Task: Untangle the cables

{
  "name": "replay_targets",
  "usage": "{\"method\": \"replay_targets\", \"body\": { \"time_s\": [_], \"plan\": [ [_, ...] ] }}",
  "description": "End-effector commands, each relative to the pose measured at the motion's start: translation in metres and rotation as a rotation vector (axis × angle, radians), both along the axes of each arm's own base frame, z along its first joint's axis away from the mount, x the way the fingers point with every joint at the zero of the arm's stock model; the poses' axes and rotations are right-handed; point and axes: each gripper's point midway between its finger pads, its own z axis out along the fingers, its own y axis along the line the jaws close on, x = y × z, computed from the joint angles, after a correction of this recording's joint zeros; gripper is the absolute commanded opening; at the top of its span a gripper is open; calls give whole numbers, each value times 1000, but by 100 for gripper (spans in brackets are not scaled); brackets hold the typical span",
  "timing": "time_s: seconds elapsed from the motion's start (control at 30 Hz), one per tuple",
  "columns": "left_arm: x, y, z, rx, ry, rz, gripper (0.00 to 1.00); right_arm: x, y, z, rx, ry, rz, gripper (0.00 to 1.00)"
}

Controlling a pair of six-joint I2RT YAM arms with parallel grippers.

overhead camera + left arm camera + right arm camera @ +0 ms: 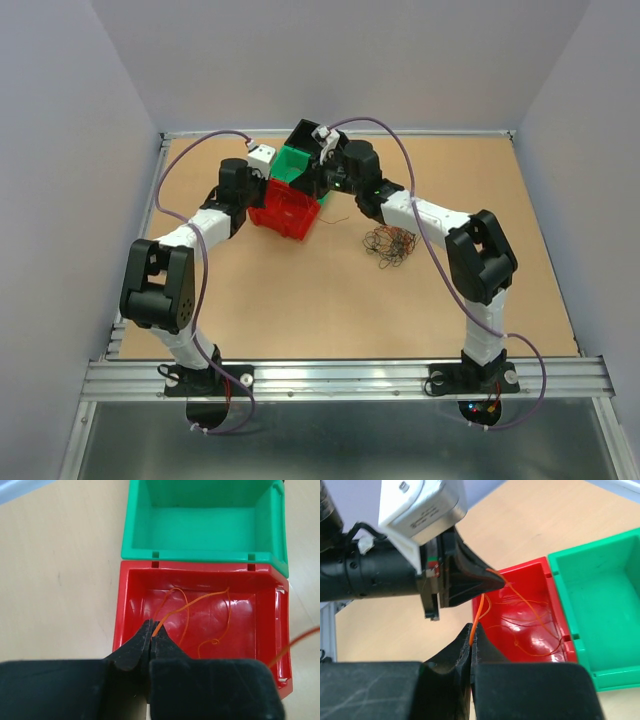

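Note:
A thin orange wire point(200, 599) lies in loops inside the red bin point(119, 611), and one strand trails out over its right wall. My left gripper point(152, 630) is shut on one end of this wire, just above the bin's near edge. My right gripper point(471, 632) is shut on the same orange wire point(478, 614) close by, and the left gripper's fingertips point(495, 579) hold it lower down. In the top view both grippers meet over the red bin point(283, 212). The rest of the cables are a dark curly bundle point(390, 243) on the table to the right.
A green bin point(200, 555) adjoins the red bin's far side, also seen in the right wrist view point(555, 587) and the top view point(292, 162). A black bin point(303, 134) stands behind it. Walls enclose the table on three sides.

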Motion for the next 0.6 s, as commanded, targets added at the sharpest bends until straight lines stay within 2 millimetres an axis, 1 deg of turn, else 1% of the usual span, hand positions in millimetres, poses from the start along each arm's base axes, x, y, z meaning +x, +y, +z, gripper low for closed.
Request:
{"method": "replay_targets", "body": {
  "time_s": [0.0, 0.03, 0.07, 0.13, 0.17, 0.2, 0.23, 0.27, 0.3, 0.33, 0.37, 0.43, 0.5, 0.57],
  "plan": [
    [13, -7, 15, 2, -36, -38, 15, 26, 5, 34, 54, -63, -60, 1],
    [13, -6, 15, 6, -37, -36, 18, 31, 4, 36, 49, -63, -85, 1],
    [14, -6, 16, 5, -41, -33, 23, 33, 3, 31, 40, -55, -97, 0],
    [12, -5, 23, 3, -58, -35, 31, 37, 0, 29, 30, -50, -127, 1],
    [12, -6, 25, 3, -68, -37, 40, 41, -3, 26, 20, -42, -154, 1],
    [11, -5, 27, 4, -72, -36, 44, 42, -4, 23, 11, -38, -171, 1],
    [9, -4, 34, 0, -88, -34, 47, 47, -9, 20, -3, -29, -207, 1],
    [9, -4, 36, 1, -95, -35, 50, 49, -10, 18, -7, -29, -219, 1],
    [7, -4, 37, -1, -97, -36, 56, 49, -11, 15, -18, -24, -229, 1],
    [5, -4, 43, -5, -111, -41, 57, 51, -14, 14, -23, -22, -244, 1],
    [3, -4, 45, -7, -115, -40, 61, 52, -16, 12, -32, -18, -259, 1],
    [3, -2, 52, -9, -133, -31, 63, 52, -16, 8, -41, -10, -259, 1],
    [1, 0, 57, -10, -145, -25, 65, 52, -15, 8, -43, -11, -249, 0],
    [0, 1, 64, -18, -162, -20, 67, 51, -12, 1, -52, 0, -235, 0]
  ]
}}
